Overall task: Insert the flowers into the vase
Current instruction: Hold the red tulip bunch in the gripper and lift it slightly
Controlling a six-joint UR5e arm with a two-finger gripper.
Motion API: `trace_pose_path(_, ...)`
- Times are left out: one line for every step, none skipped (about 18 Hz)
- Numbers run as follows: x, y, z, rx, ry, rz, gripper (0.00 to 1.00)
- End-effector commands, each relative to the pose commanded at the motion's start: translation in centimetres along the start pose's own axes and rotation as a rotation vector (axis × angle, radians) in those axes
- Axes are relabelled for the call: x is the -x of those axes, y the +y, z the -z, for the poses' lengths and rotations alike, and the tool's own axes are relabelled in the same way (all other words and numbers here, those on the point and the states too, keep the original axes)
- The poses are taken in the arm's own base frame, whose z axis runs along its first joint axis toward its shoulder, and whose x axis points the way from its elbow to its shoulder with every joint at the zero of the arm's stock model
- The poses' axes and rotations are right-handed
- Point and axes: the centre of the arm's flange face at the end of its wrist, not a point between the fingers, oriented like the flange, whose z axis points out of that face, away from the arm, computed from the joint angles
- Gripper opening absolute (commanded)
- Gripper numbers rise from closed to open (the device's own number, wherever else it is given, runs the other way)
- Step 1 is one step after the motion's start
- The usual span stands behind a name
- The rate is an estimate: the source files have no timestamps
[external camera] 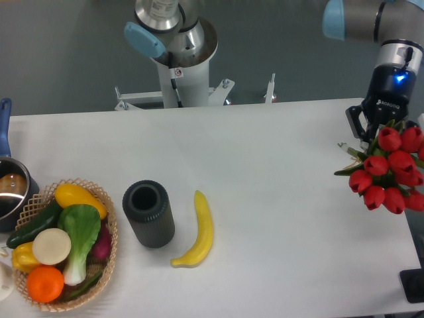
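The flowers [389, 171], a bunch of red tulip buds with green leaves, hang at the far right edge of the table. My gripper [371, 136] reaches in from the side, tilted well over toward level, and is shut on their stems, with the buds covering most of its fingers. The vase [149, 213], a dark ribbed cylinder with a round open mouth, stands upright on the white table left of centre, far to the left of the gripper. Nothing is in its mouth.
A yellow banana [197, 232] lies just right of the vase. A woven basket [111, 240] of vegetables and fruit stands at the front left, with a pot [10, 195] behind it. The arm's base [180, 66] stands at the table's back edge.
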Motion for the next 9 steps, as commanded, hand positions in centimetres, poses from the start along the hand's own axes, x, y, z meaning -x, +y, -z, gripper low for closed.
trace_pose_path(0.02,-0.07,0.02,0.000,-0.001,-0.003,0.16)
trace_pose_path(-0.16,0.13,-0.23,0.002,0.003,0.000,0.16)
trace_pose_path(-0.19,0.20,-0.25,0.002,0.004,0.001,0.16)
trace_pose_path(-0.07,-0.12,-0.13,0.001,0.002,-0.001,0.16)
trace_pose_path(0.01,-0.19,-0.12,0.000,0.002,0.001,0.16)
trace_pose_path(-0.11,-0.18,-0.30,0.001,0.004,0.001,0.16)
trace_pose_path(-0.07,-0.07,-0.56,0.002,0.008,0.001,0.16)
trace_pose_path(0.06,-0.09,-0.69,0.000,0.010,-0.004,0.16)
trace_pose_path(0.14,-0.47,-0.75,-0.001,0.010,-0.010,0.16)
